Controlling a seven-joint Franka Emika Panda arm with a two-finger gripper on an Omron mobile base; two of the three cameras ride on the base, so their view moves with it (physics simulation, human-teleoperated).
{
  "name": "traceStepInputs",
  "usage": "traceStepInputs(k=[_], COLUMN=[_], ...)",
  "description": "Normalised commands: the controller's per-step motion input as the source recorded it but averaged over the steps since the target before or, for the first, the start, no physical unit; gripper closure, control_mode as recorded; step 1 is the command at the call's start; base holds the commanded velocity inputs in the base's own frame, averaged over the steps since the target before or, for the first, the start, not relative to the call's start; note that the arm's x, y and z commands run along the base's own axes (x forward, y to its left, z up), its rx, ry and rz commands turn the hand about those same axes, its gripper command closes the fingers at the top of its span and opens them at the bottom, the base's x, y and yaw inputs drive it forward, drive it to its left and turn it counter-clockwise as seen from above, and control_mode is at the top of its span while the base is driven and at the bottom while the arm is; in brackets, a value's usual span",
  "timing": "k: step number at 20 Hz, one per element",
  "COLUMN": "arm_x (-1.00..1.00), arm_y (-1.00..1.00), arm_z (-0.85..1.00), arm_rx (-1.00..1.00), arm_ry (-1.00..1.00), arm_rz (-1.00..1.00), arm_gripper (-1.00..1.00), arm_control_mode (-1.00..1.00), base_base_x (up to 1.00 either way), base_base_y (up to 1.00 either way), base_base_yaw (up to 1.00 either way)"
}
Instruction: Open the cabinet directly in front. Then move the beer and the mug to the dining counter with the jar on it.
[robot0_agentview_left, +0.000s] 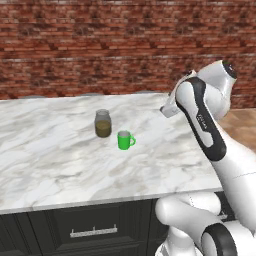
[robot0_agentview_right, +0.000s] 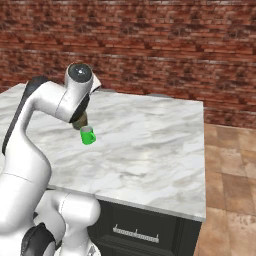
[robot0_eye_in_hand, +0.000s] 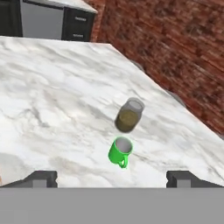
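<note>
The claw (robot0_eye_in_hand: 112, 178) hangs above the surface (robot0_agentview_left: 50, 160) with its jaws spread wide and nothing between them; the two dark fingertips (robot0_eye_in_hand: 41, 178) stand far apart at the bottom of the hand view. Just ahead of it the mug (robot0_eye_in_hand: 120, 151) stands upright on the marble, free of any grip, with the jar (robot0_eye_in_hand: 129, 115) just beside it and a little farther from the claw; I cannot tell for sure whether a sliver of gap separates them. From the left base view the mug (robot0_agentview_left: 125, 140) sits toward the middle of the dining counter, well back from its front edge, right of the jar (robot0_agentview_left: 103, 123). The likeliest trouble from here, as I judge it, is a low swing of the arm clipping the mug or the jar as it pulls off, tipping one into the other since they are so close. The mug is bright green, a short cylinder with a pale inside and one loop handle turned toward the claw; the jar is clear glass with olive-brown contents and a greyish lid.
</note>
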Motion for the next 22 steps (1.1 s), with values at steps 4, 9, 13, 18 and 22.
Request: traceStepInputs(k=[4,9,13,18,22], arm_x=[-0.55,0.00,-0.27,-0.93,-0.90], arm_y=[0.11,0.00,0.03,0.03,0.00], arm_z=[0.42,0.00,0.01,0.00,0.00], arm_rx=[-0.34,0.00,-0.02,-0.18,-0.16], arm_ry=[0.27,0.00,-0.11,-0.48,-0.53], arm_rz=[-0.02,0.00,0.00,0.00,0.00], arm_gripper=[-1.00,-1.00,-1.00,-1.00,-1.00], arm_control_mode=[-1.00,-1.00,-1.00,-1.00,-1.00], base_base_x=[0.00,0.00,0.00,0.00,0.00], base_base_y=[0.00,0.00,0.00,0.00,0.00], base_base_yaw=[0.00,0.00,0.00,0.00,0.00])
